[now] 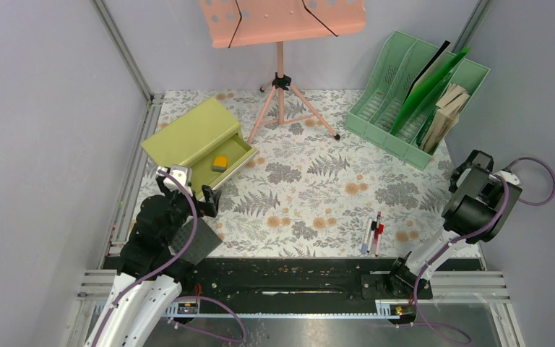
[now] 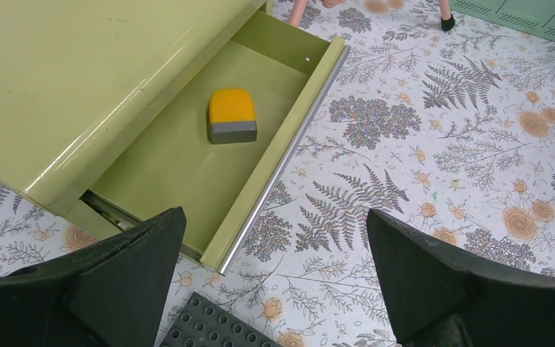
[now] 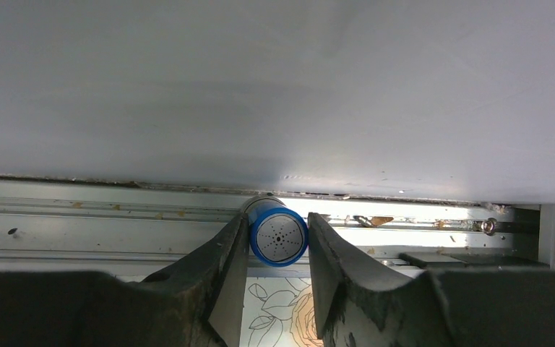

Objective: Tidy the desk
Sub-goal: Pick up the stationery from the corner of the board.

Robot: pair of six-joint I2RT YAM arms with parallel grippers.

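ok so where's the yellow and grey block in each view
Top external: the yellow and grey block lies in the open drawer, left of centre.
Left wrist: the block is upper middle, in the same drawer, beyond the open left gripper.
Right wrist: not in it; the right gripper holds a blue cylinder.
Shared landmark: the desk, whose fern and flower print shows in all three.

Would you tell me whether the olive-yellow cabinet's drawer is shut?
No, the drawer stands pulled open, with a yellow-and-grey block lying inside.
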